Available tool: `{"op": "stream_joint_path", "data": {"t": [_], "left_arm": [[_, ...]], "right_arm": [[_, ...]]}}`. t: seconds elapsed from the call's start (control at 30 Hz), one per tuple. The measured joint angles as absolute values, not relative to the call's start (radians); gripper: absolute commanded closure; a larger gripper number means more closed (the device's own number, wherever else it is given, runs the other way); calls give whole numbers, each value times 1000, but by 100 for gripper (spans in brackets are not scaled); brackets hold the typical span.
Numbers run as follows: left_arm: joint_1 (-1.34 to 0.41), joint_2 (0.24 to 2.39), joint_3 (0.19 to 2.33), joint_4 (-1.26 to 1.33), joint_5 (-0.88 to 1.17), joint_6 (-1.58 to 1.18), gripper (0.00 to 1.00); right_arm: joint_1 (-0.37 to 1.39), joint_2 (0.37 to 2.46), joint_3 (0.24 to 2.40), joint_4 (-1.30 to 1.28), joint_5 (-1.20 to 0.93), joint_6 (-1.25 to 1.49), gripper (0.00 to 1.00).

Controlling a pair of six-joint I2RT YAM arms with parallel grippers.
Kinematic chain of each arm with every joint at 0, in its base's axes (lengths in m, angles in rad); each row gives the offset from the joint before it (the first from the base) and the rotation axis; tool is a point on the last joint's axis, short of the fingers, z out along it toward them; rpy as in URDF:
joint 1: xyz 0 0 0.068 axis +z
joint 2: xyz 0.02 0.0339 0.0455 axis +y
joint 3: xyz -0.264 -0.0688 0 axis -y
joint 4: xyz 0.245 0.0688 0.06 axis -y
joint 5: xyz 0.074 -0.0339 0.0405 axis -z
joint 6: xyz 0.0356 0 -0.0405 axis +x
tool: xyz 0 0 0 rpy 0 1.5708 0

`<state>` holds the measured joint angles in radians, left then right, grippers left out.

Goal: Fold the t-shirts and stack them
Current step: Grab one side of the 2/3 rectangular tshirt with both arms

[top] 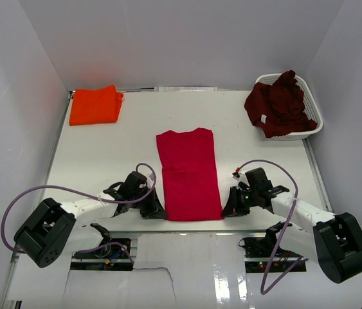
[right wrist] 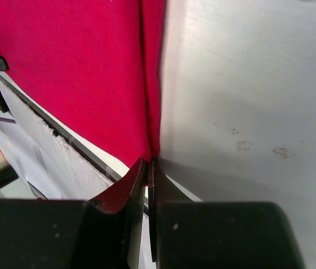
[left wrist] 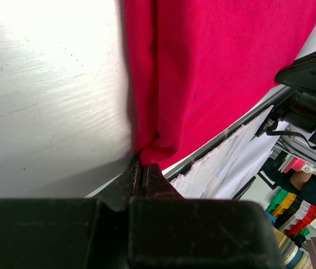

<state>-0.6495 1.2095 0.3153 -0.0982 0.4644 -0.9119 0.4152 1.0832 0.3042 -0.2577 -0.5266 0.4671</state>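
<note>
Roughly a third done, by judgement.

Orange t-shirt [top: 95, 105]: lies folded in a compact rectangle at the far left of the table [top: 123, 141], alone, at best the start of a stack.

Red t-shirt [top: 189, 174]: lies mid-table between the two arms, narrowed to a long panel with the sides turned in, running far to near. Looks half folded, the crosswise fold not yet made.

Maroon t-shirt [top: 280, 103]: sits crumpled in the white basket [top: 314, 126] at the far right, spilling over its left rim.

Left gripper [left wrist: 143, 168]: pinched together on the near left corner of the red shirt, cloth bunched at the tips.

Right gripper [right wrist: 149, 163]: likewise clamped on the near right corner, close to the table's near edge.

Left to do, probably: bring the near hem over toward the collar, carry the red shirt onto the orange one, then take out, flatten, fold and stack the maroon.

In the way: little.

Purple cables [top: 263, 161]: loop beside both arms, near the held corners; worth watching on a lift.

Basket: well apart from the orange shirt, so a long carry across the table for the last piece.
</note>
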Motion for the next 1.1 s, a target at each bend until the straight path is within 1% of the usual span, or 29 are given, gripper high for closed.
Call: {"op": "stream_joint_path", "data": {"t": [0.27, 0.4, 0.63, 0.9, 1.1], "left_arm": [[-647, 1323, 410, -151, 490, -882, 100], [-596, 1378, 434, -146, 546, -860, 100], [-478, 1365, 434, -184, 569, -795, 100], [-462, 1335, 434, -233, 572, -770, 100], [-460, 1267, 450, -294, 572, -772, 100]], "right_arm": [[462, 1049, 305, -301, -495, 495, 92], [465, 1065, 313, -301, -495, 503, 92], [468, 1125, 353, -294, -499, 508, 92], [471, 1117, 431, -327, -498, 505, 92], [472, 1100, 472, -375, -500, 500, 92]]}}
